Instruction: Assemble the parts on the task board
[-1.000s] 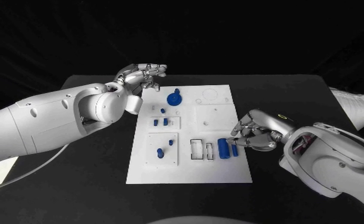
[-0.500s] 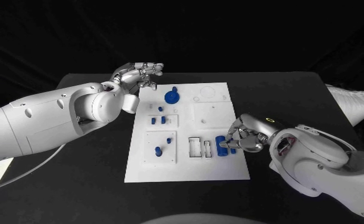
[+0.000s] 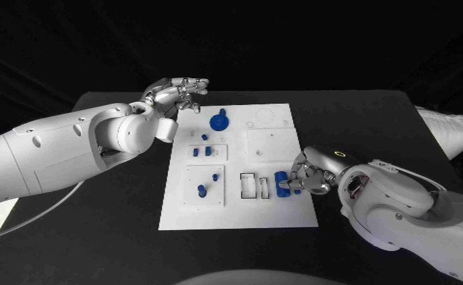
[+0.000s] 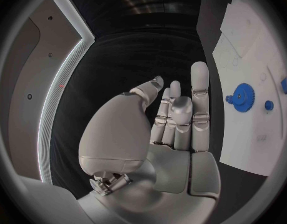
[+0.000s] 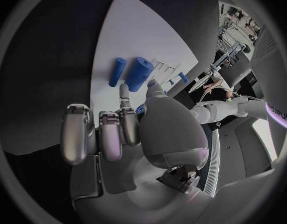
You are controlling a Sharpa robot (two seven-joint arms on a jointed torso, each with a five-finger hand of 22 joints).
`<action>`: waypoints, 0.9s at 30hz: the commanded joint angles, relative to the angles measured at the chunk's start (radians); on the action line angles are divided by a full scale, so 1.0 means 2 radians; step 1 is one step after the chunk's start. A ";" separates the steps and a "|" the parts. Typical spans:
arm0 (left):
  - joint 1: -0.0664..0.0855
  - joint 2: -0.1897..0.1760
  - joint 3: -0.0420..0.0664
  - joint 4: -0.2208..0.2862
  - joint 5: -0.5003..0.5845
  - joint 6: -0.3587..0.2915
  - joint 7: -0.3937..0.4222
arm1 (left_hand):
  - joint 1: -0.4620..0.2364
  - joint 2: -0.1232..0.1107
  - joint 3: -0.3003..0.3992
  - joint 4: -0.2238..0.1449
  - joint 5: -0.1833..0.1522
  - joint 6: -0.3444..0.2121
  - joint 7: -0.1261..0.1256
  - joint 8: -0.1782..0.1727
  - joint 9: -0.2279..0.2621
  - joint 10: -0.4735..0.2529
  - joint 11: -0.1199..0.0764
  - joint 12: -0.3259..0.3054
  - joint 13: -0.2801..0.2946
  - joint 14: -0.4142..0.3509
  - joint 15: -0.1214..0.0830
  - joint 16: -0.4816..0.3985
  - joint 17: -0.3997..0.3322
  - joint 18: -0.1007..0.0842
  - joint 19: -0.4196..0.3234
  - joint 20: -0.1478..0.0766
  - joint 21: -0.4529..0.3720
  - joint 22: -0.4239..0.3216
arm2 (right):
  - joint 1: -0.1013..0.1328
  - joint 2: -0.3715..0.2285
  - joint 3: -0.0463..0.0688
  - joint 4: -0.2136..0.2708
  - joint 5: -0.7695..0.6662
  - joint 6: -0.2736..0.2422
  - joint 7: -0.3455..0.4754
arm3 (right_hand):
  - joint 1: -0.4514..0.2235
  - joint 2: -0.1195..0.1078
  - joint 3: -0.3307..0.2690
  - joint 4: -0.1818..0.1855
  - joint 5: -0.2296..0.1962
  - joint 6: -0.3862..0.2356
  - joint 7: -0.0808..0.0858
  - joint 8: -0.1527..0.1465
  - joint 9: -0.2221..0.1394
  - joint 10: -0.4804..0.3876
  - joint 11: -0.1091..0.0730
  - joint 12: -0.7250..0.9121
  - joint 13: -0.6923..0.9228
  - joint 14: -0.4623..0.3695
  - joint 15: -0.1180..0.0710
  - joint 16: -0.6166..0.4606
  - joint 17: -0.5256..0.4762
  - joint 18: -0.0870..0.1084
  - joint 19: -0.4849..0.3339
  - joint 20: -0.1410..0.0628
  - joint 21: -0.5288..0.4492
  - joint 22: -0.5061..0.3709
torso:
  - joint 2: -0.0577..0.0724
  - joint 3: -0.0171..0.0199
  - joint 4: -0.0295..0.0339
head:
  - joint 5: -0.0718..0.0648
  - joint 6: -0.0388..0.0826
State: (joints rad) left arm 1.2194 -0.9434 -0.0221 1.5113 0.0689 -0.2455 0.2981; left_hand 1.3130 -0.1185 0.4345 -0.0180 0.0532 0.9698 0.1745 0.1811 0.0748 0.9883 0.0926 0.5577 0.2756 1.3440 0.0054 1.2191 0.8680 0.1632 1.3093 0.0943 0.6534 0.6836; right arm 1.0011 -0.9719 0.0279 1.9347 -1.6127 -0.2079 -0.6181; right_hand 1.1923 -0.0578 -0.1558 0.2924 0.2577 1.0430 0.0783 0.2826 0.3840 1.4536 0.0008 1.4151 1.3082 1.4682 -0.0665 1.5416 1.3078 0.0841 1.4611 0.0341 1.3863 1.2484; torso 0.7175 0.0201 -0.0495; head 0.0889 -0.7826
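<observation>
The right hand [image 3: 310,176] sits low over the near right part of the task board [image 3: 280,139], its fingers curled down toward the board. Just beside its fingertips, on the side toward the board's middle, lies a thick blue cylinder [image 3: 282,184], and a thinner blue peg [image 3: 296,190] lies right at the fingertips. From the right wrist view the thick cylinder [image 5: 138,74] and the thin peg [image 5: 116,71] lie side by side just beyond the fingers [image 5: 110,134], and a bit of blue shows tucked beside the thumb, but I cannot tell whether the hand is grasping a piece or only touching it.

The left hand [image 3: 179,92] hangs off the far left corner of the board, above the black table [image 3: 366,118]. Its fingers are drawn in together with nothing between them, a partly open hand. The left wrist view shows those fingers [image 4: 180,115] nearly straight and only slightly bent. Near that hand, just inside the board's far edge, stands a blue gear [image 3: 220,123]; the same gear [image 4: 241,97] appears beyond the fingers in the wrist view. Further from the left hand, toward the board's middle, several small blue pegs [image 3: 201,152] stand in square recessed plates, and two open rectangular slots [image 3: 250,186] lie beside the thick cylinder.
</observation>
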 commanded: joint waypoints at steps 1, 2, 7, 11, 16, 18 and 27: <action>0.000 0.000 0.000 0.001 -0.002 0.010 0.002 | -0.001 0.000 -0.002 0.000 0.001 -0.004 0.000 0.002 0.000 -0.004 -0.001 0.003 0.000 -0.001 0.000 0.003 -0.001 0.006 0.001 0.004 0.000 -0.001 | -0.003 0.006 0.000 -0.005 -0.026 0.009 -0.016 | -0.003 0.003 -0.004 -0.001 0.002 -0.003 -0.001 0.003 0.003 0.000 0.000 -0.003 0.056 0.047 -0.001 0.002 0.109 -0.010 0.007 0.000 0.001 0.000 | 0.000 -0.0001 0.0003 | 0.000 0.000; 0.000 0.000 0.000 0.001 -0.002 0.010 0.002 | -0.001 0.000 -0.002 0.000 0.001 -0.004 0.000 0.002 0.000 -0.004 -0.001 0.003 0.000 -0.001 0.000 0.003 -0.001 0.006 0.001 0.004 0.000 -0.001 | -0.004 0.008 0.000 -0.006 -0.027 0.010 -0.017 | -0.003 0.003 -0.005 -0.001 0.002 -0.003 -0.001 0.003 0.003 -0.001 0.000 -0.003 0.055 0.047 -0.001 0.002 0.109 -0.010 0.007 0.000 0.001 0.000 | 0.000 -0.0002 0.0004 | 0.001 -0.001; 0.000 -0.001 0.000 0.002 -0.002 0.010 0.002 | -0.001 0.001 -0.002 0.000 0.001 -0.004 0.000 0.003 0.000 -0.004 -0.001 0.004 0.000 -0.001 0.000 0.003 0.000 0.006 0.001 0.004 0.000 -0.001 | -0.007 0.016 0.000 -0.014 -0.031 0.011 -0.019 | -0.006 0.003 -0.007 0.000 0.001 -0.006 0.000 0.005 0.007 -0.002 0.001 -0.005 0.054 0.046 -0.001 0.001 0.109 -0.010 0.006 0.000 0.000 -0.001 | 0.001 -0.0004 0.0010 | 0.001 -0.002; 0.000 -0.002 0.000 0.002 -0.002 0.010 0.002 | -0.002 0.001 -0.002 0.000 0.001 -0.004 0.000 0.003 0.000 -0.004 -0.001 0.004 0.000 -0.001 0.000 0.003 0.000 0.006 0.001 0.004 0.000 -0.001 | -0.010 0.025 0.000 -0.020 -0.032 0.011 -0.019 | -0.006 0.003 -0.007 0.000 0.001 -0.007 0.000 0.005 0.008 -0.002 0.001 -0.005 0.054 0.046 -0.001 0.001 0.109 -0.010 0.006 0.000 0.000 -0.001 | 0.001 -0.0004 0.0009 | 0.003 -0.003; 0.000 -0.003 0.000 0.003 -0.002 0.010 0.002 | -0.002 0.001 -0.002 0.000 0.001 -0.004 0.000 0.003 0.000 -0.004 -0.001 0.004 0.000 -0.001 0.000 0.003 0.000 0.006 0.001 0.004 0.000 -0.001 | -0.011 0.033 0.000 -0.026 -0.033 0.017 -0.019 | -0.007 0.003 -0.008 -0.001 0.001 -0.007 0.000 0.006 0.009 -0.003 0.001 -0.006 0.053 0.046 -0.001 0.001 0.109 -0.010 0.006 0.000 0.000 -0.001 | 0.000 -0.0009 0.0008 | 0.004 -0.005; 0.000 -0.003 0.000 0.003 -0.002 0.010 0.002 | -0.002 0.001 -0.002 0.000 0.001 -0.004 0.000 0.003 0.000 -0.004 -0.001 0.004 0.000 -0.001 0.000 0.003 0.000 0.006 0.001 0.004 0.000 -0.001 | -0.012 0.036 0.000 -0.029 -0.033 0.021 -0.019 | -0.006 0.004 -0.008 -0.001 0.001 -0.008 0.000 0.007 0.010 -0.003 0.001 -0.006 0.054 0.046 -0.001 0.001 0.109 -0.010 0.006 0.000 0.000 -0.001 | 0.001 -0.0008 0.0005 | 0.005 -0.005; 0.000 -0.005 0.000 0.005 -0.002 0.010 0.002 | -0.002 0.001 -0.002 0.000 0.001 -0.004 0.000 0.003 0.000 -0.004 -0.001 0.004 0.000 -0.001 0.000 0.003 0.000 0.006 0.001 0.004 0.000 -0.001 | -0.016 0.046 0.000 -0.042 -0.034 0.033 -0.020 | 0.013 0.013 -0.005 -0.006 0.007 -0.015 0.000 0.015 0.025 -0.003 0.001 -0.006 0.056 0.046 -0.001 0.001 0.109 -0.010 0.005 0.000 0.000 -0.001 | 0.000 -0.0007 0.0001 | 0.006 -0.006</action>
State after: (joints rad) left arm 1.2194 -0.9531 -0.0222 1.5180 0.0687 -0.2446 0.2971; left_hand 1.3130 -0.1184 0.4345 -0.0180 0.0532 0.9698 0.1745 0.1810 0.0748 0.9882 0.0927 0.5635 0.2756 1.3440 0.0054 1.2191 0.8681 0.1632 1.3093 0.0944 0.6534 0.6835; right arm 0.9739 -0.8825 0.0304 1.8594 -1.6686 -0.1787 -0.6475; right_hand 1.2070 -0.0349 -0.1677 0.2877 0.2688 1.0197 0.0769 0.3079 0.4326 1.4534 0.0008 1.4047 1.3078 1.4682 -0.0664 1.5415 1.3075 0.0841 1.4611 0.0342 1.3862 1.2461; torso 0.7180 0.0184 -0.0492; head 0.0999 -0.7949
